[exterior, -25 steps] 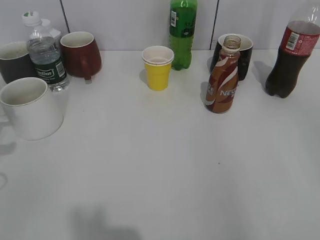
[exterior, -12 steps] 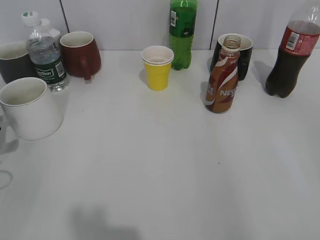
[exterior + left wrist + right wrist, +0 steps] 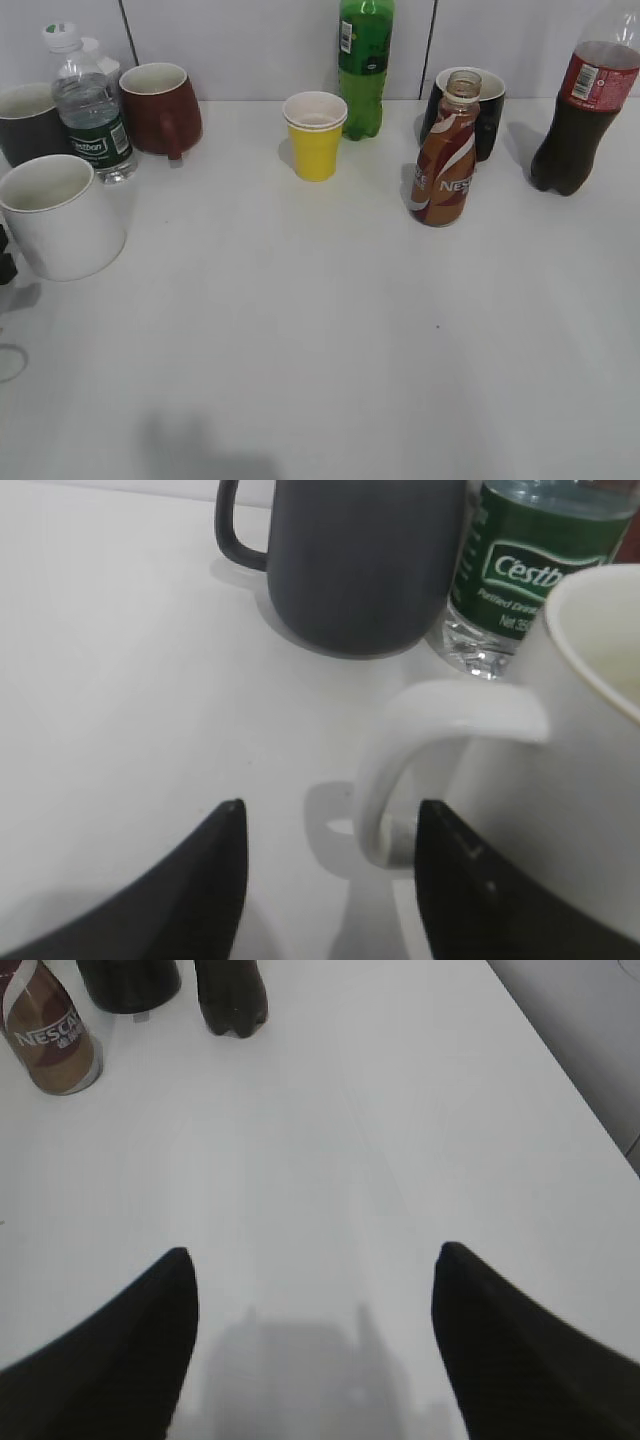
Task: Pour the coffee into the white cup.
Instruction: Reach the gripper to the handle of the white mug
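Smooth white tabletop (image 3: 330, 330) is lying bare at 6 o'clock; our spread left gripper (image 3: 330, 880) is nearing the glossy white cup (image 3: 560, 780) handle; right gripper (image 3: 315, 1340) is gaping.

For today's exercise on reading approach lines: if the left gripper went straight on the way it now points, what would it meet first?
Most likely the white cup's handle, just right of the left gripper; the dark grey mug stands farther back, though depth is uncertain.

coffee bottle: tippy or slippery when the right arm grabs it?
Probably tippy: the coffee bottle stands tall and narrow with a waisted middle. Its wrap looks glossy, so it may slip under a light squeeze. The cap looks off, so a tilt could spill. Nothing touches it; the black mug stands just behind.
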Controlling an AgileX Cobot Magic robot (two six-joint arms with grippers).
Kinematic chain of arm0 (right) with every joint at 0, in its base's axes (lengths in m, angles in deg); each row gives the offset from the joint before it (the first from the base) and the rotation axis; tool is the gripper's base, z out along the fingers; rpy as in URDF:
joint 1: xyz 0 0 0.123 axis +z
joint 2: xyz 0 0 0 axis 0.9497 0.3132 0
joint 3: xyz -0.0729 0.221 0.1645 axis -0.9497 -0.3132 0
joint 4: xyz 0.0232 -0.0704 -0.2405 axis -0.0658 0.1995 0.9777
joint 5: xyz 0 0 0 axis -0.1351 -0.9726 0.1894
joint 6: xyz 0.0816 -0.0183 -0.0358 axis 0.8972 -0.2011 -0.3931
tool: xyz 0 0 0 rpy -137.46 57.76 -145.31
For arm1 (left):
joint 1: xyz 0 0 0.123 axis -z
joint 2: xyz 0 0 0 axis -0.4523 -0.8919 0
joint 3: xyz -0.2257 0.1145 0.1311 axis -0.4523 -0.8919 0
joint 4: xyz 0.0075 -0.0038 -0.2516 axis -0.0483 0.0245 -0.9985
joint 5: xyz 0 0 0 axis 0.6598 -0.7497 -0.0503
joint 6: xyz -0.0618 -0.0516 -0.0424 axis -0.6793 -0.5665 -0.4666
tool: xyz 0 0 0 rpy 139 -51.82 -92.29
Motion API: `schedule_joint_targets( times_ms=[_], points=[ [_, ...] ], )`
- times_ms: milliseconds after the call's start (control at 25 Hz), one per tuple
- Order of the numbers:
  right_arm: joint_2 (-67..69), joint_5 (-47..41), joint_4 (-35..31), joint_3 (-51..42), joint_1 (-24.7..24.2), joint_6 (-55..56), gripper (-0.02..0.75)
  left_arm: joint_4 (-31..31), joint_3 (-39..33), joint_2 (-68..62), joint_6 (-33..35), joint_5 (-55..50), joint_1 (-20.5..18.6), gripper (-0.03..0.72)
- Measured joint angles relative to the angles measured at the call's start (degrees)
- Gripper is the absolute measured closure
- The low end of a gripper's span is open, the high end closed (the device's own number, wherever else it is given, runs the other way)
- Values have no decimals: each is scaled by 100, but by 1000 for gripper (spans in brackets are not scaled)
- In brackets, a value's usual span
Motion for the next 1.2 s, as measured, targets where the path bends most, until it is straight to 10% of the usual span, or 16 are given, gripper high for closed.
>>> schedule_joint_targets(
  times_ms=[520, 1200],
  points=[
    [0, 0, 0, 0, 0, 0, 167, 1384, 229, -47, -49, 53, -668, 274],
    [0, 0, 0, 0, 0, 0, 167, 1659, 421, -47, -62, -347, -788, 274]
  ],
)
